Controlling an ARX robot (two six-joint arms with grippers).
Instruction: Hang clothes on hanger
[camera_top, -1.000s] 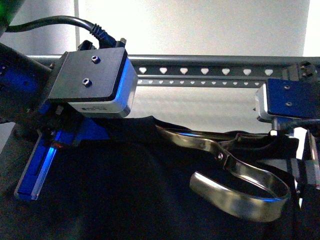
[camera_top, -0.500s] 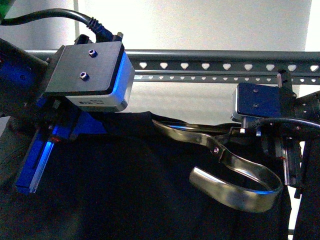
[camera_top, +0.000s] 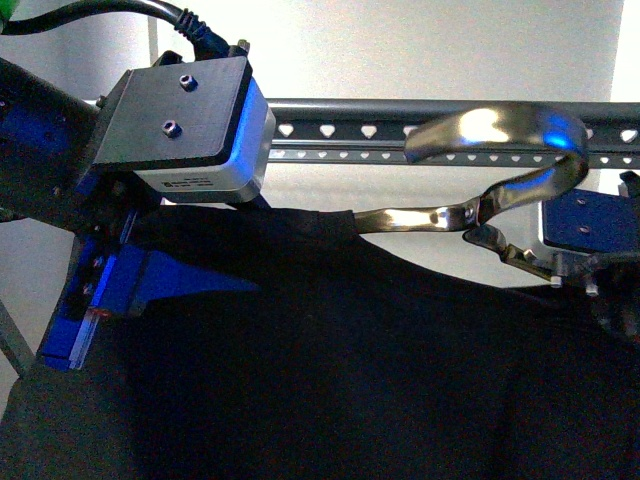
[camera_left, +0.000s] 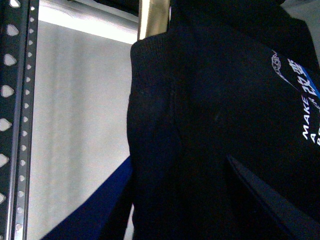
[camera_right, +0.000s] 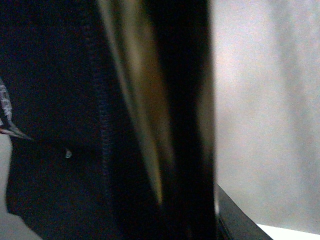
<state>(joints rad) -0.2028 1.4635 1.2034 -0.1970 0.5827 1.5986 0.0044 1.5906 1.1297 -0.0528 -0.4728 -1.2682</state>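
The black T-shirt (camera_top: 350, 360) hangs in mid-air just in front of the rail (camera_top: 340, 118), filling the lower half of the front view, with its upper edge a little below the rail's row of heart-shaped holes. The left gripper (camera_top: 130, 290) holds the shirt near its left shoulder. In the left wrist view its two blue fingers (camera_left: 100, 215) stand on either side of a thick fold of black cloth and press against it, so it is closed on the fabric. That view also shows the ribbed collar (camera_left: 150, 60) and, at the far side of the cloth, part of the white-and-blue print (camera_left: 302, 100) with its lettering. A shiny metal hook (camera_top: 500, 128) comes out of the collar and arches up in front of the right part of the rail, its top about level with the rail's upper edge. I cannot tell whether it touches the rail or hangs on it. The right gripper (camera_top: 580, 262) sits at the outer part of the hanger's right arm, beside the shirt's right shoulder. The right wrist view is blurred, showing only black cloth and a streak of yellowish metal, so I cannot tell how far that gripper is open or what it grasps. A grey camera block (camera_top: 185, 125) with a black cable (camera_top: 120, 12) rides on the left arm, in front of the rail's left end. A pale wall (camera_top: 400, 45) lies behind.
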